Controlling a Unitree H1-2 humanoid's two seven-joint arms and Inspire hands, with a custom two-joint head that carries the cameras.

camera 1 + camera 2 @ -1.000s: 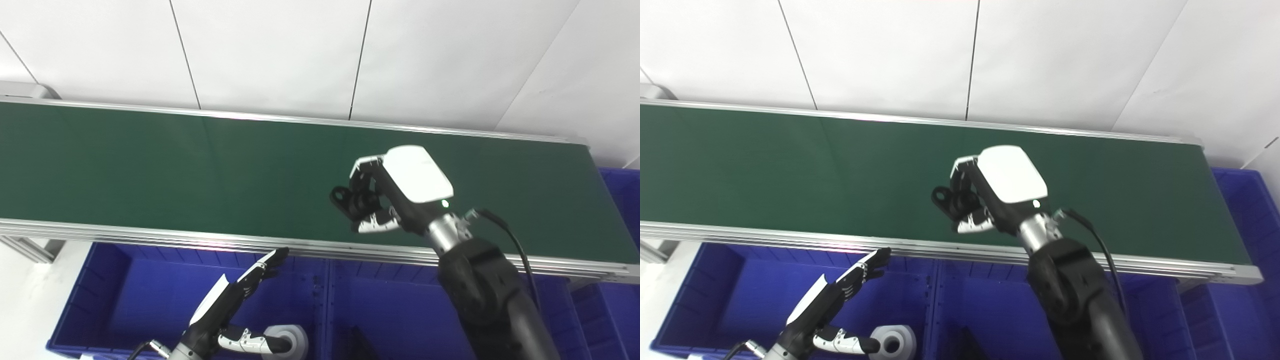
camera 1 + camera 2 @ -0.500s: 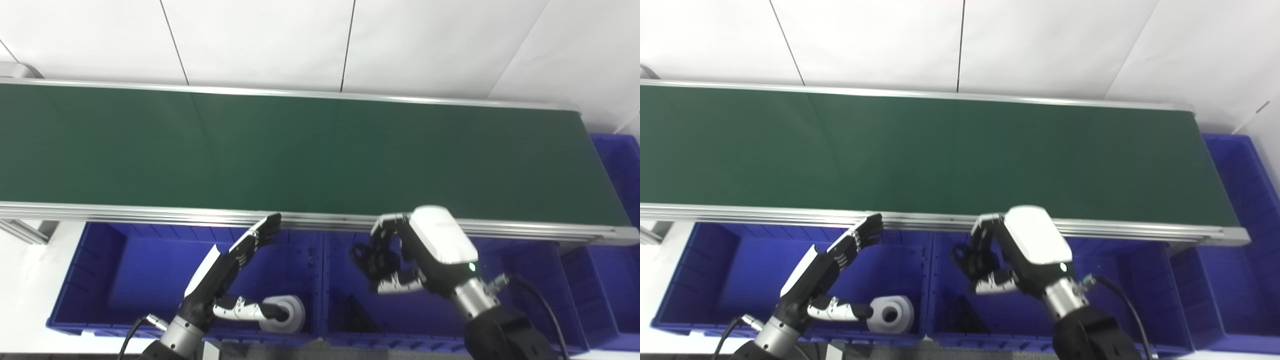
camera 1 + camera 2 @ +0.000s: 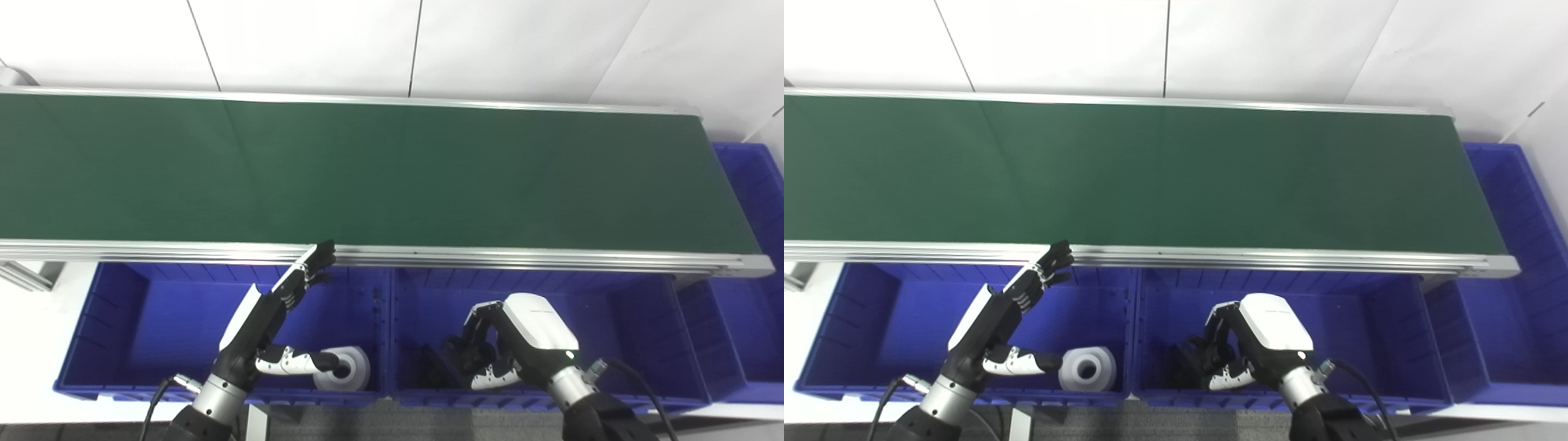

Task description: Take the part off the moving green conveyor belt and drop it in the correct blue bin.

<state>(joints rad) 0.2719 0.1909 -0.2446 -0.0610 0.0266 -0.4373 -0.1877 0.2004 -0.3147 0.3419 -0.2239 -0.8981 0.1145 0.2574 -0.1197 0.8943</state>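
Note:
My right hand point(image 3: 522, 343) is low inside the middle blue bin point(image 3: 618, 324), fingers curled shut on a small black part point(image 3: 460, 355) with a ring end. Another dark part point(image 3: 430, 367) lies on the bin floor just left of it, and the two are hard to tell apart. The green conveyor belt point(image 3: 367, 171) runs across the view with nothing on it. My left hand point(image 3: 274, 309) hovers open over the left blue bin point(image 3: 135, 318), fingers stretched toward the belt's near rail, holding nothing.
A white cylindrical part point(image 3: 348, 369) with a centre hole lies in the left bin beside my left thumb. A third blue bin point(image 3: 750, 184) stands past the belt's right end. The aluminium rail point(image 3: 490, 256) edges the belt above the bins.
My right hand carried the black part off the belt, over the rail and down into the middle bin. The camera tilted down. The left hand stayed open over the left bin.

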